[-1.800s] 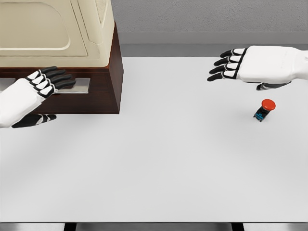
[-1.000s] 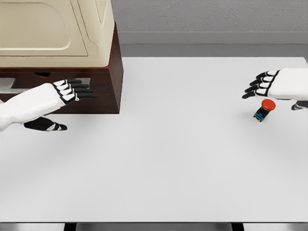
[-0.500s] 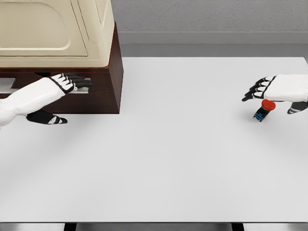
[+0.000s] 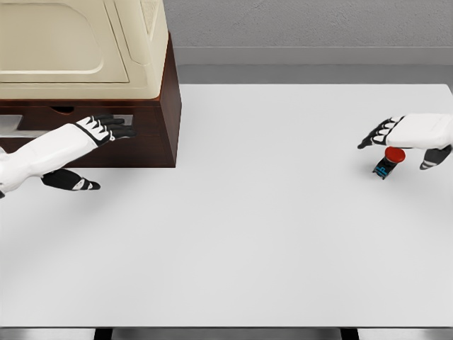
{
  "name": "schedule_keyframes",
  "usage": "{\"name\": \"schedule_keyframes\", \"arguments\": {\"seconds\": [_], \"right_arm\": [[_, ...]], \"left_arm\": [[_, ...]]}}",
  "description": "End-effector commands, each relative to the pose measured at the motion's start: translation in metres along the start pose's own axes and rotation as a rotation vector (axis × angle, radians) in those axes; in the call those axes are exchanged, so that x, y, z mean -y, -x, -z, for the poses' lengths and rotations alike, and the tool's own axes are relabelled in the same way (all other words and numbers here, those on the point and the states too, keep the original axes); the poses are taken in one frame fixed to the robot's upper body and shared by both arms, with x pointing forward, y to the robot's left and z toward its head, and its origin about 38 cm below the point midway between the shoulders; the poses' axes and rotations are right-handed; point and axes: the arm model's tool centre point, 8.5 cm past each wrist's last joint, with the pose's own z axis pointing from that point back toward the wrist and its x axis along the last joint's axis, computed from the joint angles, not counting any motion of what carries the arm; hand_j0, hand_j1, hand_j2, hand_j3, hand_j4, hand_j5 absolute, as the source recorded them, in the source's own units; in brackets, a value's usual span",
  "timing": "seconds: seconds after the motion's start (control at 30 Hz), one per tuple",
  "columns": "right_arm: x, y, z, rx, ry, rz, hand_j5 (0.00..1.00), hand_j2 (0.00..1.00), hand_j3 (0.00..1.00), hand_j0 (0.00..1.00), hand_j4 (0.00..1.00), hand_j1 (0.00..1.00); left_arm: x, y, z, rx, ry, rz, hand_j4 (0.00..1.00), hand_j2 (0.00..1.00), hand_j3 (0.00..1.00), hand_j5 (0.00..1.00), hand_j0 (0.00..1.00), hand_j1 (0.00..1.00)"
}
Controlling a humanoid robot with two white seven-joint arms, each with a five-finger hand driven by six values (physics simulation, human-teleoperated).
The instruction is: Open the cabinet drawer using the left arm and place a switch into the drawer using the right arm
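Note:
The switch (image 4: pixel 387 161), a small block with a red round button on a black and blue base, sits on the white table (image 4: pixel 255 234) at the far right. My right hand (image 4: pixel 403 136) hovers just over it with fingers spread, the thumb hanging at the right of the switch, nothing grasped. At the left stands the cabinet (image 4: pixel 145 134), dark brown wood with a cream top. Its drawer front carries a silver handle (image 4: pixel 122 122). My left hand (image 4: pixel 99 131) reaches to that handle, fingertips at it; whether they grip it cannot be seen.
A grey wall runs along the far edge of the table. The cream top part of the cabinet (image 4: pixel 78 42) overhangs the drawer front. The table's front edge lies near the bottom of the picture.
The right hand has come right and down from above the table until it sits over the switch. The left hand has stayed at the drawer handle, shifting only slightly.

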Motion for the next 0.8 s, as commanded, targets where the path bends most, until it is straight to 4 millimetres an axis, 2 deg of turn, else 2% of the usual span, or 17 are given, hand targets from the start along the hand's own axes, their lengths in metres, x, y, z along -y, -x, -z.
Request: {"name": "schedule_keyframes", "arguments": {"seconds": [0.0,0.1,0.43,0.77], "right_arm": [[-0.004,0.005,0.002,-0.015,-0.010,0.011,1.00,1.00,1.00,1.00,1.00,1.00],[-0.010,0.006,0.011,-0.012,-0.024,0.028,1.00,1.00,1.00,1.00,1.00,1.00],[-0.008,0.002,0.027,0.002,-0.025,0.025,1.00,1.00,1.00,1.00,1.00,1.00],[-0.016,0.012,0.024,-0.027,-0.041,0.048,1.00,1.00,1.00,1.00,1.00,1.00]], "left_arm": [[0.000,0.000,0.000,0.001,0.006,0.007,1.00,1.00,1.00,1.00,1.00,1.00],[0.000,0.000,-0.002,0.004,0.005,0.007,1.00,1.00,1.00,1.00,1.00,1.00],[0.003,-0.002,-0.016,-0.013,-0.006,-0.004,1.00,1.00,1.00,1.00,1.00,1.00],[0.012,0.000,-0.041,-0.040,-0.016,-0.015,1.00,1.00,1.00,1.00,1.00,1.00]]}}
